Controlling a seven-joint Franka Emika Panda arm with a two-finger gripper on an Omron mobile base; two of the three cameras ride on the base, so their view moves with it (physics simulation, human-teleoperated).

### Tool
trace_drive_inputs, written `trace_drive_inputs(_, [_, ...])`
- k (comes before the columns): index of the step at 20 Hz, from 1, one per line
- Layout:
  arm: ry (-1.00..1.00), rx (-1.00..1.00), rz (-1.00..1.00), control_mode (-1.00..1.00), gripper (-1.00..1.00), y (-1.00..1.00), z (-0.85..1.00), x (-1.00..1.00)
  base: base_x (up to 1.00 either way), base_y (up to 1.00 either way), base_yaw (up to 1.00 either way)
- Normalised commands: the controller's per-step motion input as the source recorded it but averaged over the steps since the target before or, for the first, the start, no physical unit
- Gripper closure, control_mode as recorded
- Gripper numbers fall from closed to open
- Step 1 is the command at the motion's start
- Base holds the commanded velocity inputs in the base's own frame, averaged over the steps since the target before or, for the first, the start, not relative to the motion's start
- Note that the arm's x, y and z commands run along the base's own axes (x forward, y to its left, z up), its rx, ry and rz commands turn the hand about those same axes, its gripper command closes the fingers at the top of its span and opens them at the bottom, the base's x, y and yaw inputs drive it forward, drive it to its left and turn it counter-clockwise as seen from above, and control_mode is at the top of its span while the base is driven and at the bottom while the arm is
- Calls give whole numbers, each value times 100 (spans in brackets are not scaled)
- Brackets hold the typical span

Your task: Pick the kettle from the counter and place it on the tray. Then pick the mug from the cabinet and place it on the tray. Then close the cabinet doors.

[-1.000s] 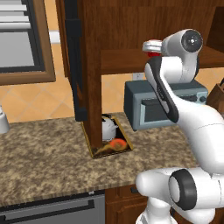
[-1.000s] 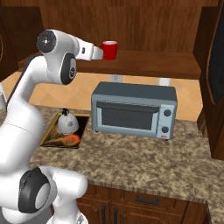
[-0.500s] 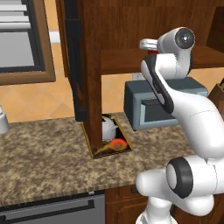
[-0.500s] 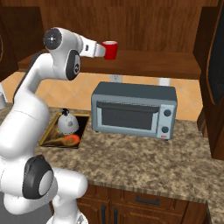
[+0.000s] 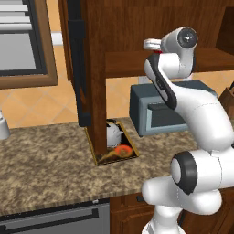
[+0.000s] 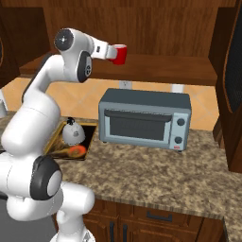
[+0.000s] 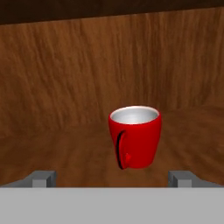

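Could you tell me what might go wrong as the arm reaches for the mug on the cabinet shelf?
The open end effector faces the red mug with its handle turned toward the camera, so a finger might catch the handle and tip it. On the way down, the mug may bump the toaster oven. The kettle already fills much of the tray, leaving little room.

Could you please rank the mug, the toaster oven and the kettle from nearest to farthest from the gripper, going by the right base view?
1. The mug, on the cabinet shelf right at the open gripper.
2. The toaster oven, below on the counter.
3. The kettle, lower still, on the tray.
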Motion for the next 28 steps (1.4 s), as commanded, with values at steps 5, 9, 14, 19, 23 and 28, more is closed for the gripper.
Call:
trace_drive_inputs(5, [0, 0, 0, -100, -100, -9, 0, 20, 0, 0, 0])
trace_drive_inputs(9, [0, 0, 0, -100, -100, -9, 0, 17, 0, 0, 0])
trace_drive_inputs(14, [0, 0, 0, -100, -100, -11, 0, 15, 0, 0, 0])
trace_drive_inputs(19, [0, 0, 0, -100, -100, -9, -1, 14, 0, 0, 0])
trace_drive_inputs(23, [0, 0, 0, -100, -100, -2, -6, 21, 0, 0, 0])
trace_drive_inputs(28, [0, 0, 0, -100, -100, 0, -13, 23, 0, 0, 0])
